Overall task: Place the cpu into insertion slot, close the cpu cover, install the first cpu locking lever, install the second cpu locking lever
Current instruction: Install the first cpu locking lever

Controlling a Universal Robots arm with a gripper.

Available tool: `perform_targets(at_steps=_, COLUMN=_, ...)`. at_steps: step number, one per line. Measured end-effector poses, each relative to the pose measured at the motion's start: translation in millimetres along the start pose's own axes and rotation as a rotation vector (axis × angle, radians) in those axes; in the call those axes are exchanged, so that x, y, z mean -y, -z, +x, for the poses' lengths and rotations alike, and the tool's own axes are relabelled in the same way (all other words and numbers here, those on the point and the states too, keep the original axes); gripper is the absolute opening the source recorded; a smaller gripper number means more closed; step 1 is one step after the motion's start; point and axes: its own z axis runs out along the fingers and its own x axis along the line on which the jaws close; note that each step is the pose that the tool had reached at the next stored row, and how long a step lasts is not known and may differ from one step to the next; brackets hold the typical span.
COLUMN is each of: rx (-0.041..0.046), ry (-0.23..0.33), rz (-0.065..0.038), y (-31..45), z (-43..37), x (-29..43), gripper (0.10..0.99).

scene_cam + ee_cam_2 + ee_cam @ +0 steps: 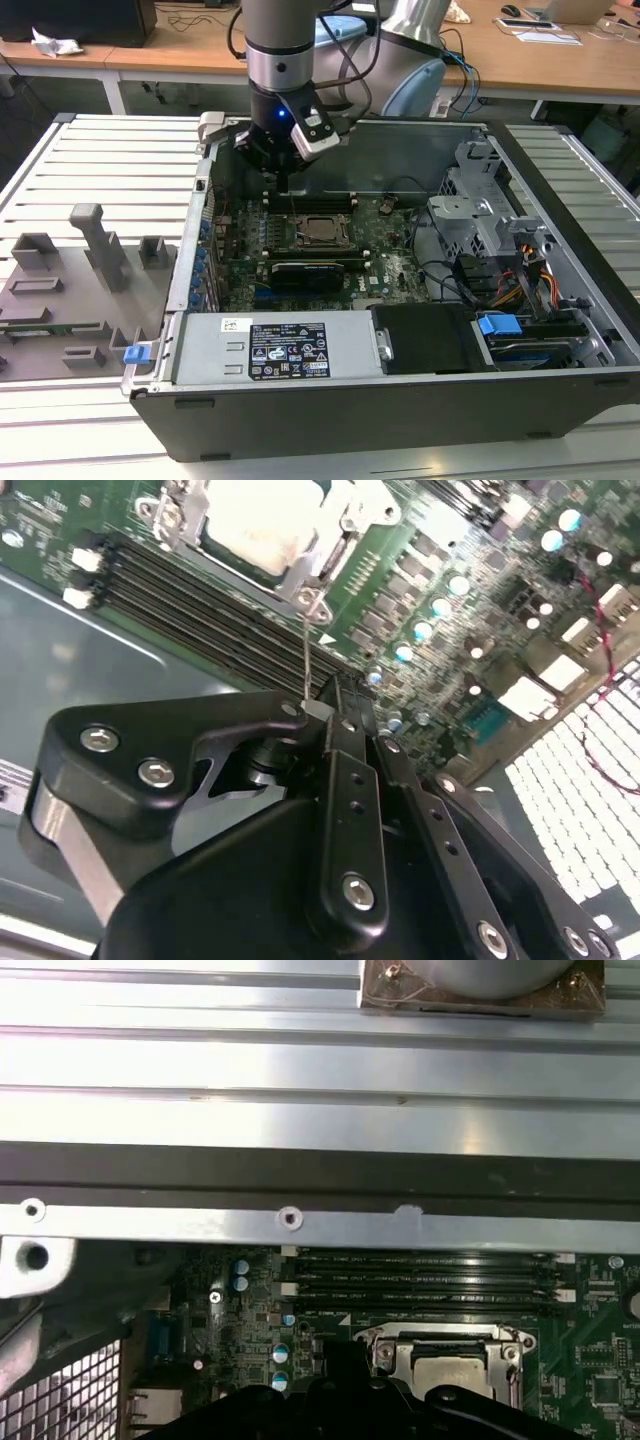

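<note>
The cpu (322, 230) lies flat in the insertion slot (300, 243) on the green board, its pale metal top showing in both wrist views (255, 525) (452, 1378). The cpu cover (335, 545) (440, 1340) is down around it as a silver frame. A thin wire locking lever (307, 655) stands up from the socket's corner to my fingertips. My gripper (325, 712) (285, 185) hovers just beside the socket, toward the case's back wall. It looks shut on the lever's end. In the first wrist view the gripper (335, 1395) is a dark shape next to the socket.
Black memory slots (200, 610) (420, 1280) run between the socket and the case wall (300, 1220). A long black card (310, 270) lies in front of the socket. A drive cage (480, 210) with cables is on the exterior view's right. A grey fixture plate (90, 260) stands outside the case.
</note>
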Motion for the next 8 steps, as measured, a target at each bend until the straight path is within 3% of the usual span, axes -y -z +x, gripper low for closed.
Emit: perform_targets(at_steps=8, rx=-0.0008, ry=0.0, rz=0.0, y=-6.5, z=-20.9, x=0.8, gripper=0.106)
